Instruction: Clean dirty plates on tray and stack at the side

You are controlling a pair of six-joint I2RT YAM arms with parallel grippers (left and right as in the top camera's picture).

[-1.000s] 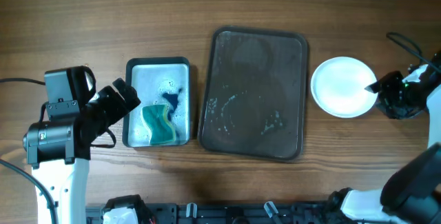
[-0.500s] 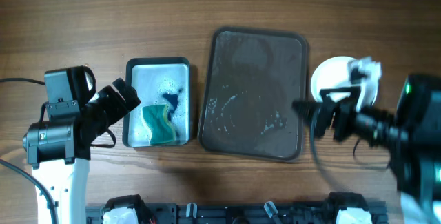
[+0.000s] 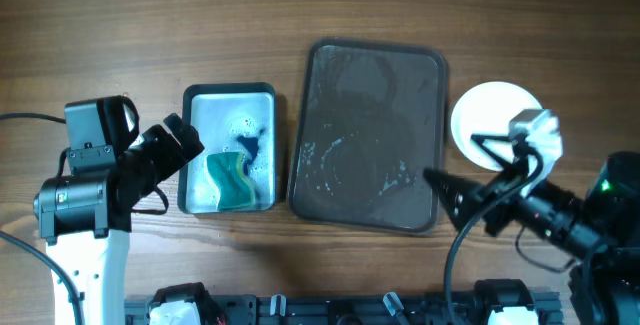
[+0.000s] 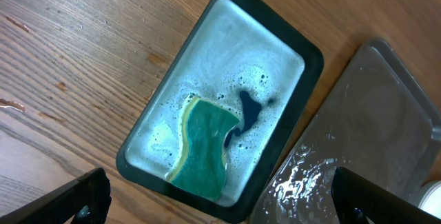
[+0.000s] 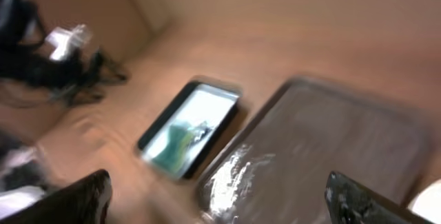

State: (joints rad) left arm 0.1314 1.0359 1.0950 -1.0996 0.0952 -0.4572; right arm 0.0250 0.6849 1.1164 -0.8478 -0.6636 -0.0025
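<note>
From above, the left gripper (image 3: 185, 137) stood wide open at the edge of the small grey tray (image 3: 230, 95). The green sponge (image 3: 232, 180) lay in suds just ahead of its fingers. The right gripper (image 3: 448, 155) was spread open too, holding nothing, with its tips at the nearest rim of the brown tray (image 3: 370, 65). The white plates (image 3: 490, 110) sat on the worktop (image 3: 150, 25) just behind those tips, off the tray. They read as one clean disc, so I couldn't count them.

The left wrist camera caught only a white sliver of them, but it showed the dark blue blot (image 4: 248, 107) beside the sponge more plainly. The right wrist picture was blurred, with both trays ahead.
</note>
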